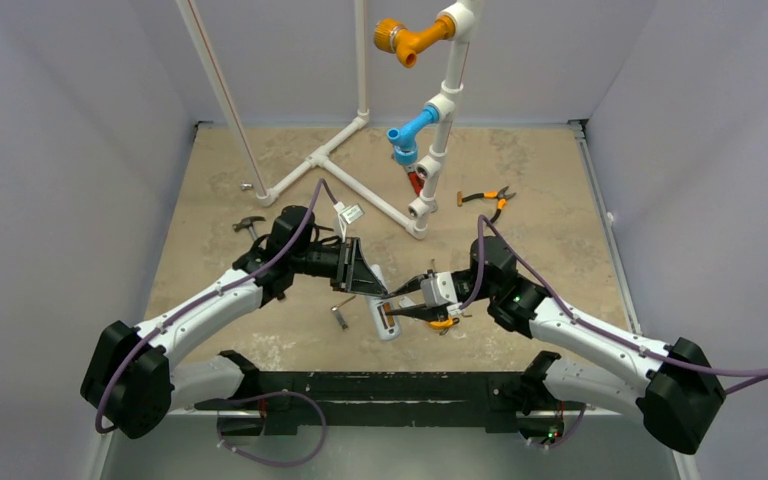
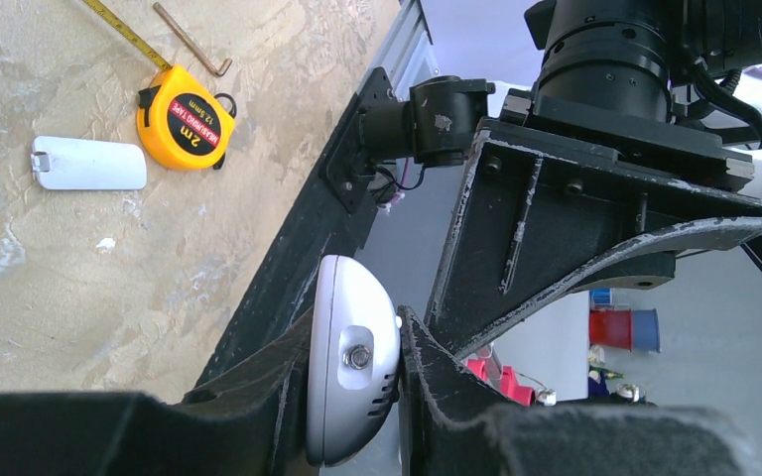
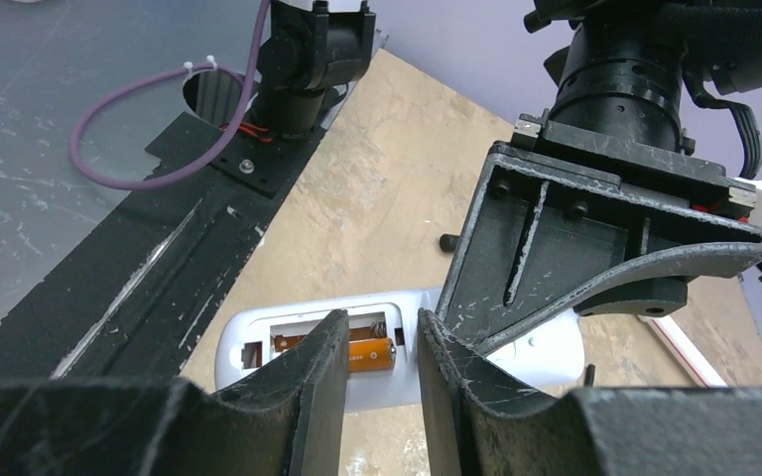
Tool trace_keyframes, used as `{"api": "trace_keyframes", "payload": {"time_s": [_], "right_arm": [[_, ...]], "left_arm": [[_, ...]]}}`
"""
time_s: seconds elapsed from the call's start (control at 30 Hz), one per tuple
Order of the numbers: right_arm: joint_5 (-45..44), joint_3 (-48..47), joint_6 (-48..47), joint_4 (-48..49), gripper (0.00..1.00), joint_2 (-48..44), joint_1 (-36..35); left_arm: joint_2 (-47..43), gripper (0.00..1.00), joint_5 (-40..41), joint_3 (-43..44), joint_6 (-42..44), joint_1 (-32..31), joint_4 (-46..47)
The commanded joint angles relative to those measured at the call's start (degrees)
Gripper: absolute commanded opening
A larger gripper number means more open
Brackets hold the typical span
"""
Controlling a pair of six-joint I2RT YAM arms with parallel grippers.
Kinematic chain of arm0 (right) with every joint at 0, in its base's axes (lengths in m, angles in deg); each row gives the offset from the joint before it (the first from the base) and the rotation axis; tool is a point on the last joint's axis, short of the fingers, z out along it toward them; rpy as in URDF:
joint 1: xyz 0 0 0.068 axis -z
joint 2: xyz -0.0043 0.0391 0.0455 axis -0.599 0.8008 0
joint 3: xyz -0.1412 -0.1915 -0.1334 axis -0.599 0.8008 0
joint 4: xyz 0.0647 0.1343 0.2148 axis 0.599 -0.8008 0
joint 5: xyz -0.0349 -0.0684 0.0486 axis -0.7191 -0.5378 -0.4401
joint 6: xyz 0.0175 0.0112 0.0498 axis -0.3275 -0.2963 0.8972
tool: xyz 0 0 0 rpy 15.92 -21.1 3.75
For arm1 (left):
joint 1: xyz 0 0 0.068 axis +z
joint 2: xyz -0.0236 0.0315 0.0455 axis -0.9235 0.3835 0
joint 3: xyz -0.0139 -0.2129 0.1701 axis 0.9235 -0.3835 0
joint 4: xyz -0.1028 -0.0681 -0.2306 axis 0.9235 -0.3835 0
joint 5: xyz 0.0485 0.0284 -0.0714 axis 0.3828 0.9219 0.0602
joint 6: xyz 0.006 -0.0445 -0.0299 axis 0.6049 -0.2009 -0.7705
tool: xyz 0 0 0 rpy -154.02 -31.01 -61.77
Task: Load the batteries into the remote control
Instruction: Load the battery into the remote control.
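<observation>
Right pincer [image 3: 382,329] astride open white remote [image 3: 554,359]

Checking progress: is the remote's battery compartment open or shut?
Open: the remote control shows its bay exposed, an orange battery lying in it; a white cover lies on the table beside the tape measure.

Beige table [image 1: 560,250], orange pliers [image 1: 490,199], yellow tape measure [image 2: 186,131], white plate [image 2: 89,164]

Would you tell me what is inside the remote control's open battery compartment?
One orange battery lies in the remote control's compartment, seen between the right gripper's fingers. Those fingers cover the rest, so a second battery cannot be confirmed.
</observation>
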Motion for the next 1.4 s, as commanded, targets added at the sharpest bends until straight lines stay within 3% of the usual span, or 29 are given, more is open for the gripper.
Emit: {"api": "trace_keyframes", "payload": {"time_s": [0.0, 0.93, 1.37], "right_arm": [[0.64, -1.75, -0.80, -0.59, 0.29, -0.42, -0.32], [0.28, -1.71, -2.56, -5.49, 0.24, -0.36, -1.27], [-1.34, -2.46, -4.63, -11.15, 0.14, -0.65, -1.98]], "left_arm": [[-0.94, 0.00, -1.87, 1.28, -0.41, 0.21, 2.72], [-2.30, 0.00, -2.35, 1.10, -1.99, 0.20, 3.17], [-2.28, 0.00, -2.79, 1.10, -3.59, 0.21, 4.66]]}}
